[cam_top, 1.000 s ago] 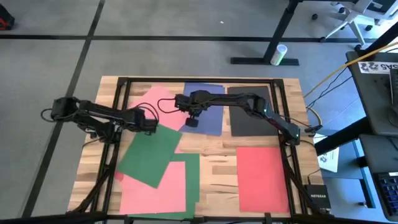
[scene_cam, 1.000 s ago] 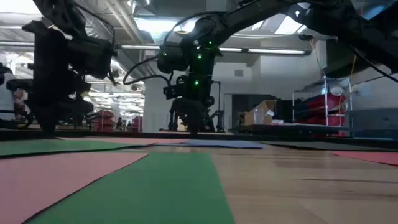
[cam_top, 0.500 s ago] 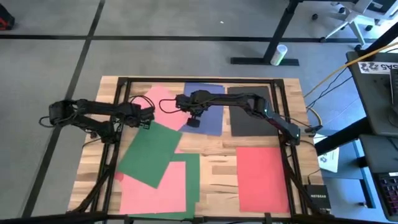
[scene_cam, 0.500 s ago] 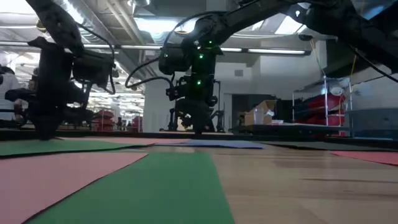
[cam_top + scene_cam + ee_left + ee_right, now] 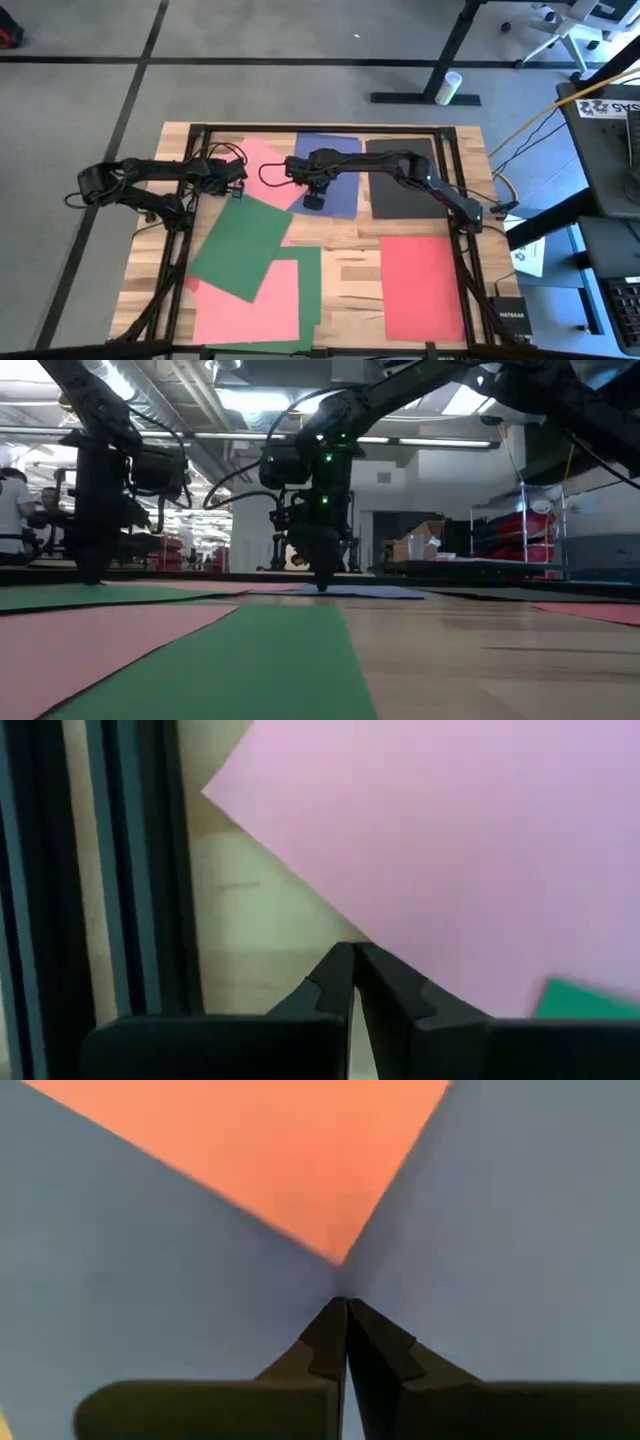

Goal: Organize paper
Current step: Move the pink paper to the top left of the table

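Paper covers the table (image 5: 350, 262). Right gripper (image 5: 346, 1302), fingers pressed together, tips on the blue sheet (image 5: 335, 190) at the corner of the pink sheet (image 5: 258, 165). Left gripper (image 5: 354, 950), likewise closed, sits at that pink sheet's edge. Green (image 5: 240, 248), black (image 5: 403, 180) and red (image 5: 422, 288) sheets lie around.

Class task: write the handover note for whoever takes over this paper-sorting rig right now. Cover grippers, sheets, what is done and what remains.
Left gripper: shut, empty, at the edge of the back pink sheet.
Right gripper: shut, tip down on the blue sheet beside that pink sheet's corner.
Sheets: black sheet and red sheet lie square on the right; tilted green sheet overlaps another pink sheet and a second green sheet front-left.
Done: nothing stacked.
Left: gather and align all sheets.
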Available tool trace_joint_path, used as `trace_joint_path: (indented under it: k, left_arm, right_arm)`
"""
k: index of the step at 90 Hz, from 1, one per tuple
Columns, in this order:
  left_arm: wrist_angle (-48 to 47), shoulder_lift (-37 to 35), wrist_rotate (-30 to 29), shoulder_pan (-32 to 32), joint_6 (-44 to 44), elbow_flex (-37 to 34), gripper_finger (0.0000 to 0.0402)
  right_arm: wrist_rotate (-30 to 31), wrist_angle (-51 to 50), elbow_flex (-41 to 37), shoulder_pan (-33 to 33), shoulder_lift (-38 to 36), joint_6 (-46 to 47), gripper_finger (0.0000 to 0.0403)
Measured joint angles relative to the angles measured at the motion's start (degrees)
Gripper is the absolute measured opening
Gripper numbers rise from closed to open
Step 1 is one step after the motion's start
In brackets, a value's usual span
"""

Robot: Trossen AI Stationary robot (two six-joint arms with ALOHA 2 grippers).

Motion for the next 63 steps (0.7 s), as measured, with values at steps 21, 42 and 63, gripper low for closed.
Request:
trace_joint_path:
  k: [21, 42, 63]
  left_arm:
    - [4.0, 0.1, -0.1, 2.9, 3.0, 0.0, 0.0001]
    - [7.8, 0.1, 0.4, 5.6, 6.4, 0.0, 0.0001]
    - [12.0, 0.1, 1.3, 9.0, 11.1, 0.0, 0.0000]
  right_arm:
    - [-3.6, 1.8, 0.5, 1.1, 0.1, -1.8, 0.0000]
    - [-5.5, 2.2, 0.5, 1.5, 0.2, -2.6, 0.0000]
    - [-5.7, 2.1, 0.5, 1.7, 0.3, -3.4, 0.0000]
